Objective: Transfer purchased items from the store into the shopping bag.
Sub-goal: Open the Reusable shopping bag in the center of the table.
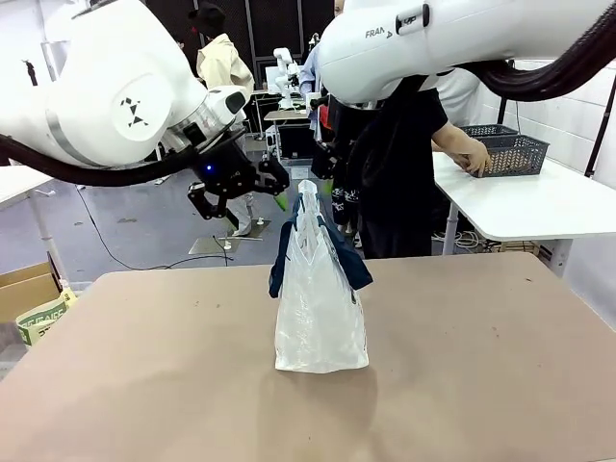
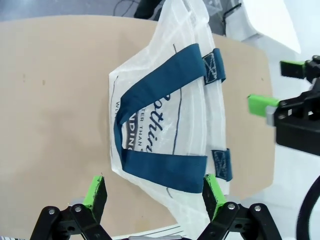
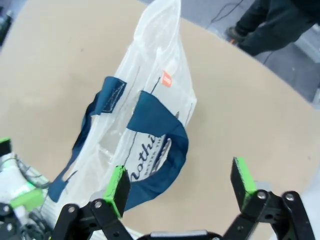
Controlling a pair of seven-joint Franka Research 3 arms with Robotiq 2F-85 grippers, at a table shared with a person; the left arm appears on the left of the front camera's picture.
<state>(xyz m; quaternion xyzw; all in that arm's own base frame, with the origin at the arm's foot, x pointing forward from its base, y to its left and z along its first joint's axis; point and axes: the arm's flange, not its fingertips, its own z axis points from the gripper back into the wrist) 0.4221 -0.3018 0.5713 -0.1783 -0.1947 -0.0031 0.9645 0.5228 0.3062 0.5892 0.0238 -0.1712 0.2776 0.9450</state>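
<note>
The shopping bag (image 1: pixel 320 308) stands upright in the middle of the brown table, whitish and translucent, its navy handles (image 1: pixel 339 252) drooping over both sides. My left gripper (image 1: pixel 241 200) hovers open just left of the bag's top; the left wrist view looks down between its green pads at the bag (image 2: pixel 165 125). My right gripper (image 3: pixel 180 182) is open above the bag (image 3: pixel 145 125) on the opposite side, and also shows in the left wrist view (image 2: pixel 277 87). The store, a dark mesh basket (image 1: pixel 510 152), sits on the white side table under a person's hand (image 1: pixel 472 159). The purchased items are out of view.
A person in dark clothes (image 1: pixel 399 183) stands behind the bag, beside the white table (image 1: pixel 539 207) at the back right. A cardboard box (image 1: pixel 24 289) lies on the floor at the left. The brown table (image 1: pixel 144 375) is bare around the bag.
</note>
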